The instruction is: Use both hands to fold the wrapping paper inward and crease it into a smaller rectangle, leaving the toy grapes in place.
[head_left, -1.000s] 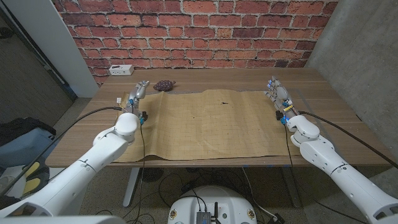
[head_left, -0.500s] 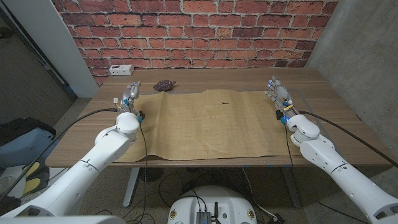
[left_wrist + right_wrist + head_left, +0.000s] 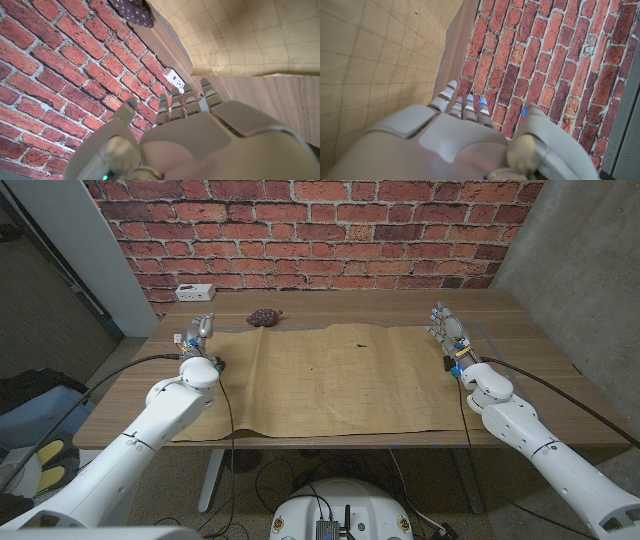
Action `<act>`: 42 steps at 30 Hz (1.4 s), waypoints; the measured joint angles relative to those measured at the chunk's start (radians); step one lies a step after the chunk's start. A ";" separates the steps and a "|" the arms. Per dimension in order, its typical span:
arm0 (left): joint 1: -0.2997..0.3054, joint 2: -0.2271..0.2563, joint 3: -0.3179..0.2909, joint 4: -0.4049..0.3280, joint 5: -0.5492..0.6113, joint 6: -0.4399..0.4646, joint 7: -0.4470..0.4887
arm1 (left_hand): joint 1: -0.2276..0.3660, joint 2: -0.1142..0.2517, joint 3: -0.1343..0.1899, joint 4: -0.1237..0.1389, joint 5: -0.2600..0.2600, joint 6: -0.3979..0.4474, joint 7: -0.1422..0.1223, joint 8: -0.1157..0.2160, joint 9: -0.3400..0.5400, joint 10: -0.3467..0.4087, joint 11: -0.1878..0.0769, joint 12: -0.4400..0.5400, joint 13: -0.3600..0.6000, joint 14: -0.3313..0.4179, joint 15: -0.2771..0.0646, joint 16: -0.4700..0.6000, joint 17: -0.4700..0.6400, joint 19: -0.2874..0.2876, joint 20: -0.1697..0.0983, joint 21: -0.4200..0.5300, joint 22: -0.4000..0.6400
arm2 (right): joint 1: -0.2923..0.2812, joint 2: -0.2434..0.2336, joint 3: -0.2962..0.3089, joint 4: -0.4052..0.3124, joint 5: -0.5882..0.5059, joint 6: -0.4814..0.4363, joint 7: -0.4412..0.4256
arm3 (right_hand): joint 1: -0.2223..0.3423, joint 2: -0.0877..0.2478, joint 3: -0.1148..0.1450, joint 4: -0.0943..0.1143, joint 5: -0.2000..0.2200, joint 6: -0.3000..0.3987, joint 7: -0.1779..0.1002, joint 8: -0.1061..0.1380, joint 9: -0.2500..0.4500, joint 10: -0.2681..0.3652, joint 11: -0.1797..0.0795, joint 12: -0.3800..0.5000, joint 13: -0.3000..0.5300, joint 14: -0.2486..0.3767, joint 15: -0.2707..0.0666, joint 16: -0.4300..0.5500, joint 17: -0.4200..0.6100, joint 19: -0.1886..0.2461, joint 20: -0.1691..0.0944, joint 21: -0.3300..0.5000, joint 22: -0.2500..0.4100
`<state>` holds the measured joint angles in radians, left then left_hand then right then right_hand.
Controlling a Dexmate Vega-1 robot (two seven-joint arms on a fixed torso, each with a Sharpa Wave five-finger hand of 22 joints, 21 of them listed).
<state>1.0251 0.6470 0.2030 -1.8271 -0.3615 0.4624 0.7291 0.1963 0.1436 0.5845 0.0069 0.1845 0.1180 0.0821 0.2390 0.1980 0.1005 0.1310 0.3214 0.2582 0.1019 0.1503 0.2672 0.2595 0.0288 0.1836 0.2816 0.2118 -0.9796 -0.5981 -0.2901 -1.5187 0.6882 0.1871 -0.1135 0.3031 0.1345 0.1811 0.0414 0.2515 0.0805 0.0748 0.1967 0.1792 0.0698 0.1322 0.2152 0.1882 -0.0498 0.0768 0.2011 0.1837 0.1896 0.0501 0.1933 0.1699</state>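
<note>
A brown wrapping paper point(image 3: 330, 380) with a faint grid lies spread flat over most of the wooden table. The dark purple toy grapes point(image 3: 264, 317) sit just beyond its far edge, near the far left corner. My left hand point(image 3: 197, 330) stands over bare wood just off the paper's left edge, fingers straight and holding nothing. My right hand point(image 3: 446, 328) is at the paper's far right corner, fingers extended, also without a hold. The left wrist view has the left hand point(image 3: 190, 120), the paper point(image 3: 240, 35) and the grapes point(image 3: 134, 11). In the right wrist view, the right hand point(image 3: 450, 130) reaches along the paper point(image 3: 370, 60).
A white power strip point(image 3: 194, 291) lies at the table's far left, close to the brick wall point(image 3: 320, 230); it also appears as the power strip point(image 3: 175, 78) past my left fingers. Bare wood runs along the table's point(image 3: 520, 330) far and right sides.
My left hand has moved left, off the paper's far left corner and onto bare table. The right hand and the paper have not moved.
</note>
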 measured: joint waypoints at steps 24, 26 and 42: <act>0.000 0.031 -0.083 -0.047 -0.095 0.190 0.044 | 0.002 0.002 0.000 0.000 0.000 0.000 0.000 -0.008 0.005 0.024 0.012 0.023 0.014 0.018 0.011 0.023 0.022 0.027 -0.002 0.015 0.000 | -0.015 0.004 -0.008 -0.019 -0.001 -0.050 -0.049 | 0.011 0.000 0.006 -0.006 -0.004 0.023 0.005 0.000 0.000 0.015 0.008 0.000 0.000 0.000 0.000 0.000 0.000 0.004 0.004 0.000 0.000; -0.004 0.035 -0.089 -0.051 -0.107 0.224 0.049 | 0.006 0.006 -0.002 -0.002 0.000 0.000 0.000 -0.008 0.005 0.023 0.012 0.023 0.014 0.018 0.011 0.023 0.022 0.027 -0.002 0.015 0.000 | -0.019 0.007 -0.009 -0.019 0.001 -0.051 -0.052 | 0.011 0.000 0.006 -0.006 -0.004 0.025 0.004 0.000 0.000 0.018 0.010 0.000 0.003 0.004 0.004 0.000 0.000 0.004 0.004 0.000 0.000; -0.065 0.070 -0.103 0.009 -0.189 0.323 -0.016 | 0.011 0.000 0.001 -0.015 0.000 -0.024 0.002 -0.021 0.005 -0.045 0.027 0.007 0.024 -0.036 0.025 -0.009 0.026 0.019 -0.002 0.015 0.000 | -0.054 0.010 -0.008 -0.050 0.005 -0.059 -0.084 | 0.011 0.000 0.010 -0.010 -0.008 0.052 0.009 0.007 0.000 0.034 0.005 0.000 0.005 0.011 0.000 0.000 0.000 0.014 0.004 0.000 0.000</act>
<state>0.9598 0.7166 0.0999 -1.8179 -0.5500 0.7858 0.7131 0.2073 0.1440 0.5856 -0.0085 0.1846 0.0941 0.0841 0.2177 0.2026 0.0555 0.1577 0.3283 0.2817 0.0659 0.1750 0.2584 0.2858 0.0476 0.1821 0.2970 0.2115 -1.0334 -0.5884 -0.2977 -1.5685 0.6934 0.1281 -0.1973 0.3138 0.1345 0.1908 0.0317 0.2437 0.1327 0.0841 0.2037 0.1791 0.1038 0.1375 0.2152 0.1932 -0.0392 0.0768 0.2011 0.1837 0.2040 0.0538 0.1933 0.1698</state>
